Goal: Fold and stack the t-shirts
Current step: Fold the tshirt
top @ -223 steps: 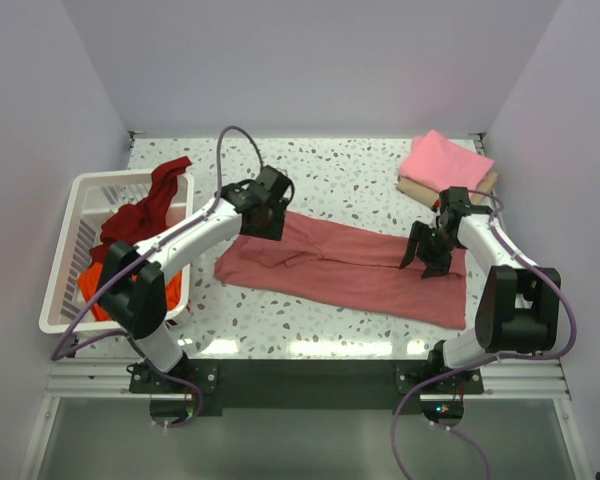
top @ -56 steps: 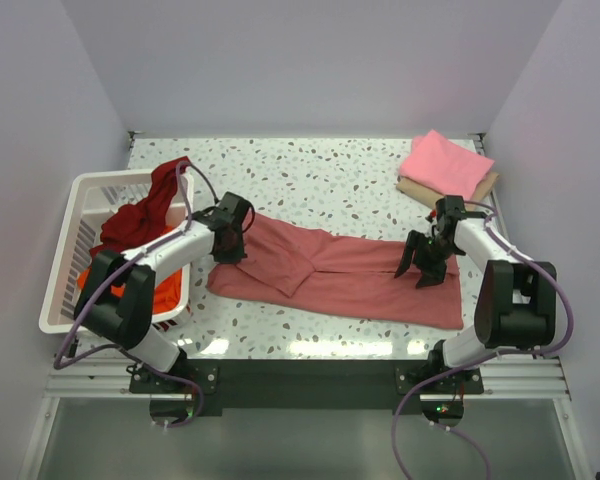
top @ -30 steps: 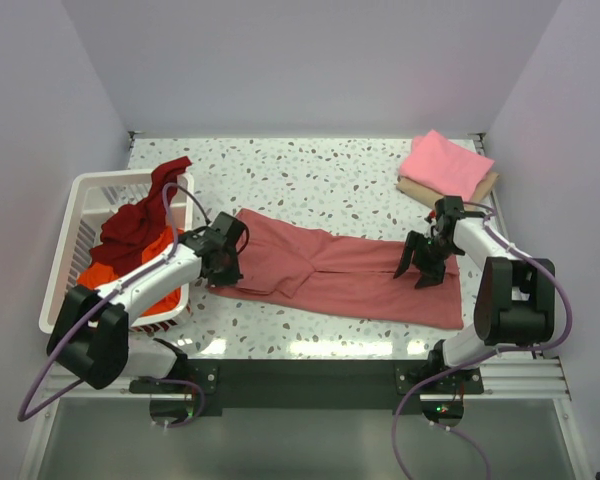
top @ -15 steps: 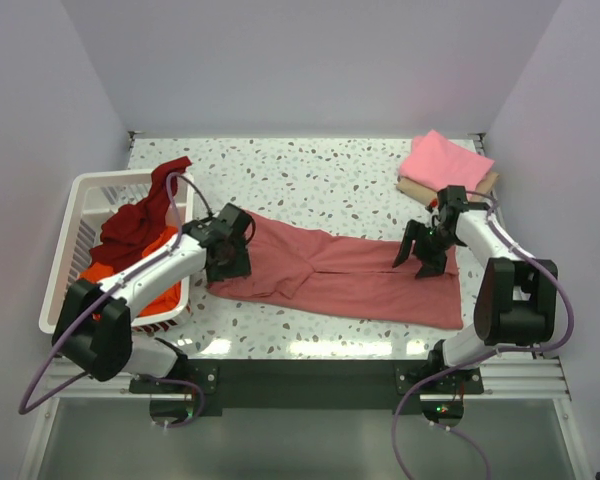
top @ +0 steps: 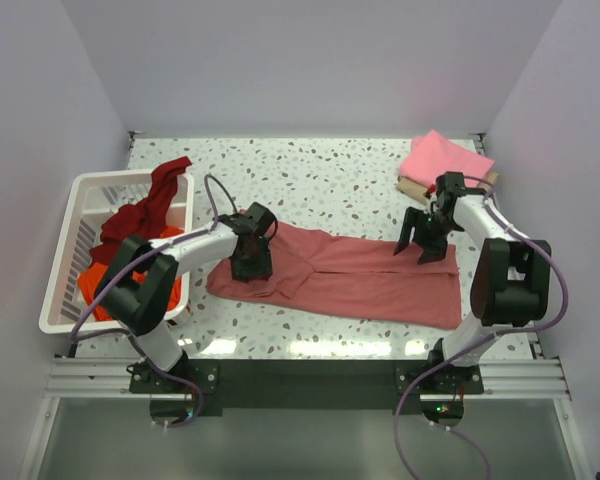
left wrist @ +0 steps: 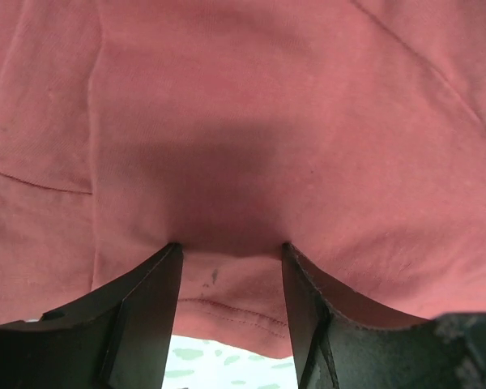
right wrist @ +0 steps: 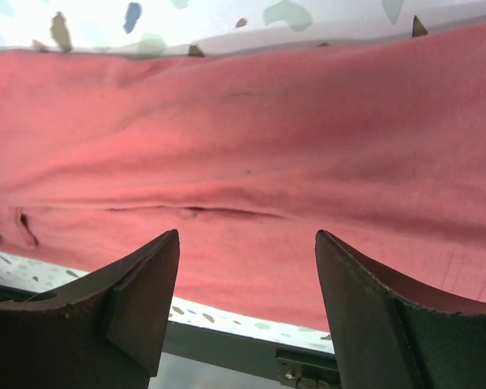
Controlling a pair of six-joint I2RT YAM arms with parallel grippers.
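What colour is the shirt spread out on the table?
The shirt is dusty rose-red; the top view shows it best.

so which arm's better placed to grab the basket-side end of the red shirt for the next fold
Left. The left gripper is open right over that end of the rose-red shirt; the right gripper is open over the opposite end.

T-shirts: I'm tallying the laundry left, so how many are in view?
4. A rose-red one spread on the table, a bright pink one folded at the far right corner, a maroon one and an orange one in the basket; more may be buried there.
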